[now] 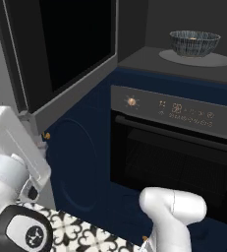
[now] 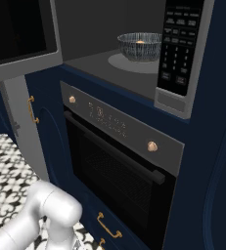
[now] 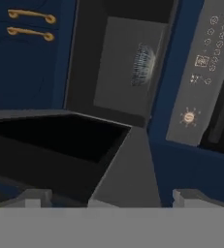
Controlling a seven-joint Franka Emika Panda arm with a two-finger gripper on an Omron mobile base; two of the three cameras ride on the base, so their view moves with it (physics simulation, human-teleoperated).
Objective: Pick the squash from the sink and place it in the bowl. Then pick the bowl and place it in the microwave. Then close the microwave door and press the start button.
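Left base view
- bowl [image 1: 194,43]: upright on the pale turntable [image 1: 218,61] inside the microwave [image 1: 184,66] cavity, up at the right; striped outside faces me.
- microwave door [image 1: 61,49]: swung open to the left, black glass panel in a silver-grey border, lower edge slanting down toward the arm.
- oven [image 1: 176,157]: directly below the microwave, black door with bar handle, one copper knob and a lit display on its panel.
- arm: white links low at the left and bottom centre; a white segment sits just under the door's lower left corner.
- floor: patterned black-and-white tile at the bottom.

Right base view
- bowl [image 2: 140,46]: on the turntable [image 2: 119,63], a small tan-orange spot shows inside it at the rim; too small to tell its shape.
- microwave [image 2: 134,73]: keypad panel [image 2: 182,46] stands to the right of the cavity.
- microwave door [image 2: 21,36]: open, at the upper left.
- oven [image 2: 117,161]: below, two copper knobs.
- drawer handles: gold, on the navy cabinet below the oven.

Hand view (rolled sideways)
- gripper [image 3: 113,197]: finger tips set wide apart at the bottom, the microwave door's grey edge showing between them.
- microwave door [image 3: 60,140]: just ahead of the finger tips, seen at a slant.
- bowl [image 3: 143,65]: seen on its side, deep in the cavity, well apart from the fingers.
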